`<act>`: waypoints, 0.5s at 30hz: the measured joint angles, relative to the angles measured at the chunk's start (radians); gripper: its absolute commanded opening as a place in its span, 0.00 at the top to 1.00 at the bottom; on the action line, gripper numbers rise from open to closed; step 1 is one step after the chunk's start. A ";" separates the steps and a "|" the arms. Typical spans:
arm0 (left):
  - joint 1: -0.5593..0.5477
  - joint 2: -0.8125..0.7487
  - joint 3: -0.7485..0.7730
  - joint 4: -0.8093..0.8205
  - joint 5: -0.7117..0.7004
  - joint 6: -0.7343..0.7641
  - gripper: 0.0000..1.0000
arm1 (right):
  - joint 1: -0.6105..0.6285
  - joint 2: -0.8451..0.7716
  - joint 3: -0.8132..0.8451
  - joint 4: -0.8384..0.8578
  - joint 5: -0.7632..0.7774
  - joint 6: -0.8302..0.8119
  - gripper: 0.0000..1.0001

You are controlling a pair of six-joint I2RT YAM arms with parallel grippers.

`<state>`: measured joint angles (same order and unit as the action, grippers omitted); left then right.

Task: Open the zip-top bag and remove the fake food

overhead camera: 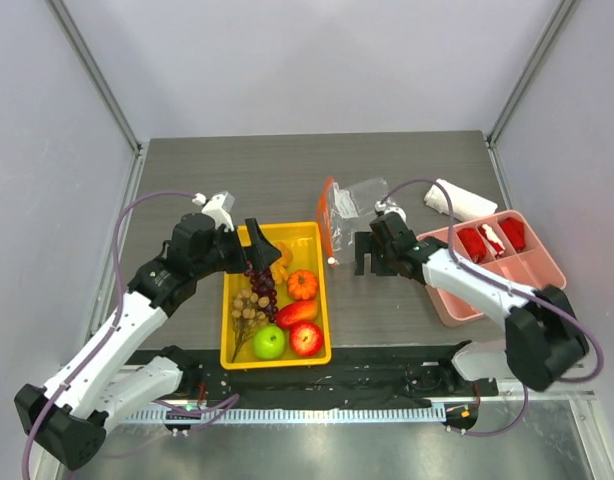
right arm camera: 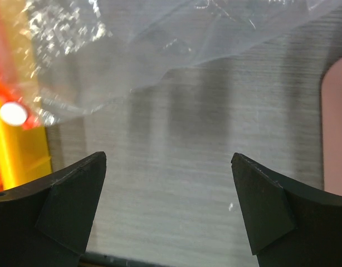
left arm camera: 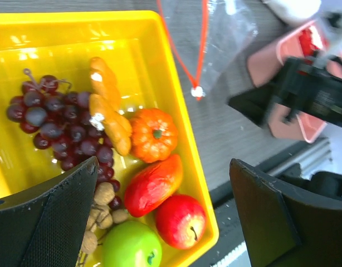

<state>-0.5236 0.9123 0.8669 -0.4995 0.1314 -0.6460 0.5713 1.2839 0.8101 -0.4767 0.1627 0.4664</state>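
Note:
The clear zip-top bag (overhead camera: 349,212) lies flat on the table right of the yellow tray (overhead camera: 287,228), its orange-red zip strip along the tray-side edge; nothing shows inside it. It also appears in the left wrist view (left arm camera: 218,33) and the right wrist view (right arm camera: 160,44). The fake food lies in the tray: purple grapes (left arm camera: 54,122), pumpkin (left arm camera: 154,133), red apple (left arm camera: 179,219), green apple (left arm camera: 129,245), tan cluster (left arm camera: 101,211), red-orange piece (left arm camera: 151,183). My left gripper (overhead camera: 259,250) (left arm camera: 165,217) is open and empty above the tray. My right gripper (overhead camera: 365,255) (right arm camera: 168,206) is open and empty over bare table just in front of the bag.
A pink compartment tray (overhead camera: 457,300) with red pieces stands at the right, by my right arm. A white roll of cloth (overhead camera: 459,202) lies behind it. The black base strip (overhead camera: 387,375) runs along the near table edge.

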 measured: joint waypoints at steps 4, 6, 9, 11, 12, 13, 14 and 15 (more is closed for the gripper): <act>0.000 -0.089 -0.021 -0.001 0.042 -0.027 0.01 | -0.004 0.212 0.061 0.095 0.031 0.000 0.00; 0.000 -0.138 -0.031 -0.006 0.053 -0.038 0.01 | -0.005 0.330 0.134 0.134 0.064 -0.005 0.00; 0.000 -0.216 -0.060 -0.007 0.075 -0.070 0.00 | -0.013 0.487 0.280 0.167 0.127 -0.026 0.00; 0.000 -0.248 -0.090 -0.005 0.092 -0.092 0.00 | -0.019 0.566 0.397 0.166 0.189 -0.043 0.00; 0.000 -0.269 -0.114 0.003 0.100 -0.106 0.00 | -0.019 0.583 0.433 0.169 0.216 -0.050 0.00; 0.000 -0.288 -0.136 0.005 0.106 -0.116 0.00 | -0.020 0.587 0.456 0.173 0.238 -0.056 0.00; 0.000 -0.303 -0.163 0.010 0.110 -0.132 0.00 | -0.023 0.583 0.473 0.174 0.263 -0.064 0.00; 0.000 -0.311 -0.179 0.011 0.113 -0.139 0.00 | -0.024 0.572 0.479 0.176 0.278 -0.069 0.00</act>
<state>-0.5236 0.6018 0.6884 -0.4889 0.2447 -0.7849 0.5472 1.8557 1.2888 -0.3004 0.4404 0.3977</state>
